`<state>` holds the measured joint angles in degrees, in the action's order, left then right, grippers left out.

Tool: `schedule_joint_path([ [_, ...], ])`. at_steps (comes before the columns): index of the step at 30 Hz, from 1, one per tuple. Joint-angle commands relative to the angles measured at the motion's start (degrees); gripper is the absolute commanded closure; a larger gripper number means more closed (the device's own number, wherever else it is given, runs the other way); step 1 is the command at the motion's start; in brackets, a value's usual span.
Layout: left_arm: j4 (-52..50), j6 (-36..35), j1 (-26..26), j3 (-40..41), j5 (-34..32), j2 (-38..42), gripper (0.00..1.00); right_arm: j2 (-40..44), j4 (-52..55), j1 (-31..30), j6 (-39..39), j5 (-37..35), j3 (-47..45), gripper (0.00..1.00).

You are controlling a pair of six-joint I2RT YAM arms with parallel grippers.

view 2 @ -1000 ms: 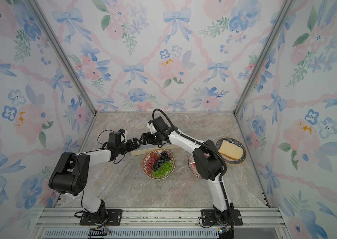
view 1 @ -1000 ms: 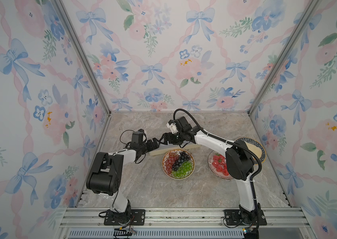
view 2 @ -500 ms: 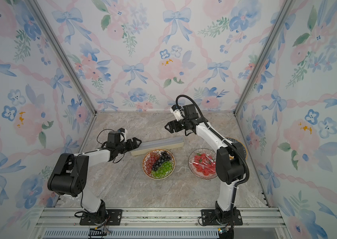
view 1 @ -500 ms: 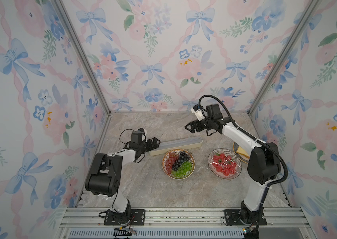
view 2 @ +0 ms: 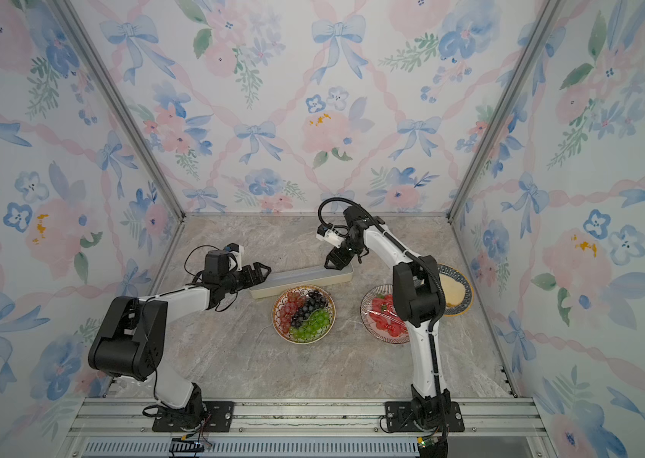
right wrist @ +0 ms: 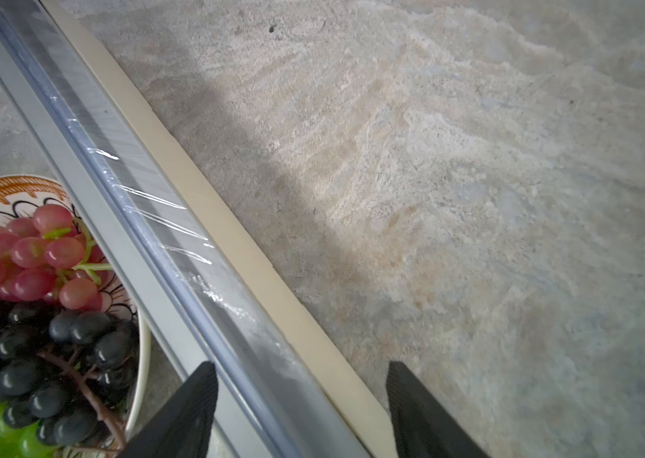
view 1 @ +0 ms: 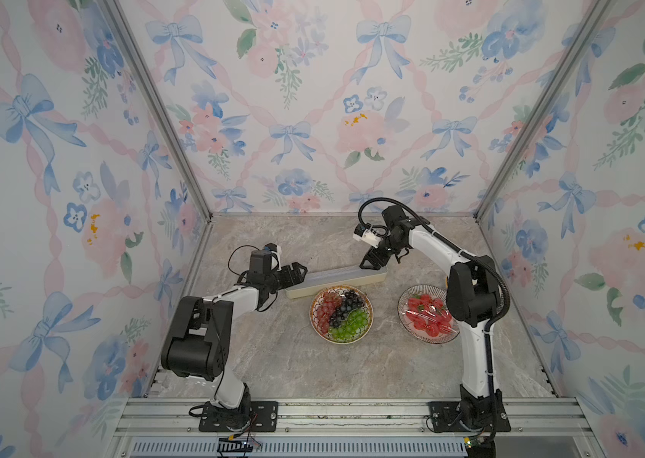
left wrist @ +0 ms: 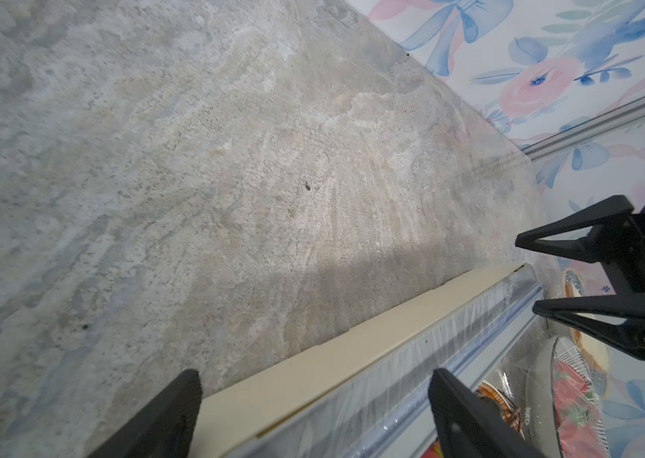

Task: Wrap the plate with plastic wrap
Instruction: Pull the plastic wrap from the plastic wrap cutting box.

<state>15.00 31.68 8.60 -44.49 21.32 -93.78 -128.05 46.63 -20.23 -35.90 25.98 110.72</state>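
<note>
Cream box (view 1: pixel 333 279) of plastic wrap (right wrist: pixel 162 222) lies midway across the bench (view 1: pixel 293 368), just behind the grape plate (right wrist: pixel 7 188), with left tool (view 1: pixel 300 274) and right tool (view 1: pixel 370 266) each spread astride one end.

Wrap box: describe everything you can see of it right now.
The box is long, narrow, cream cardboard with a grey top rail; clear crinkled film lies along that top. It lies flat on the table, angled, just behind the grape plate. The left gripper straddles one end, the right gripper the other, jaws open; contact cannot be told.
</note>
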Motion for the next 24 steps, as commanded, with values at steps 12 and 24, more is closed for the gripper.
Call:
schedule_joint_path([
  [12,0.29,-1.05,-0.08,0.01,0.91,1.16,0.08,-5.54,4.53,-0.25,0.24,0.45,5.95,0.53],
  [24,0.33,-8.41,0.59,-1.53,-1.87,6.29,0.08,-1.56,4.87,0.11,-0.45,3.39,3.07,1.00],
])
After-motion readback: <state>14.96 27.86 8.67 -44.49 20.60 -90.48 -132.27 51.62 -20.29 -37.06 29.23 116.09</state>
